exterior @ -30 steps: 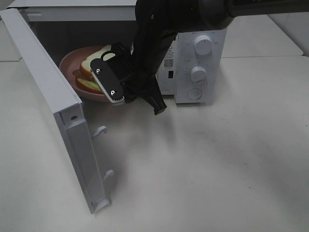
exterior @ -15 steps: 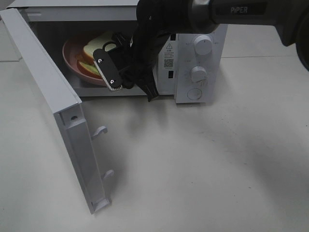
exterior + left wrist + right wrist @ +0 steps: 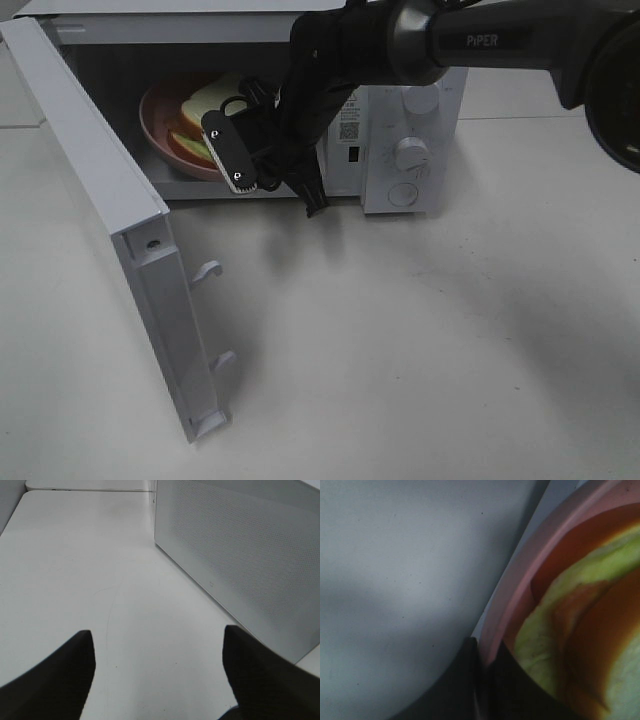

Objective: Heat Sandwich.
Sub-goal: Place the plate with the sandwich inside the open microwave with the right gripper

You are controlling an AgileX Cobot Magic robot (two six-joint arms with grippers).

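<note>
The sandwich [image 3: 203, 101], white bread with green lettuce and a red layer, lies on a round pink plate [image 3: 152, 122] inside the open microwave [image 3: 420, 60]. My right gripper [image 3: 216, 160] reaches in through the opening and is shut on the plate's near rim. In the right wrist view the dark fingertips [image 3: 480, 680] pinch the pink rim [image 3: 517, 585], with the lettuce [image 3: 555, 630] just past it. My left gripper [image 3: 157, 680] stands open over bare table beside a white perforated wall [image 3: 240, 555]; it holds nothing.
The microwave door [image 3: 95, 190] is swung wide open toward the front left, its latch hooks [image 3: 207, 270] pointing right. Two dials [image 3: 410, 155] sit on the panel right of the opening. White table [image 3: 420, 340] stretches in front.
My right gripper has carried the plate with the sandwich up and back, from the microwave's threshold deeper into the cavity. The left gripper has not changed.
</note>
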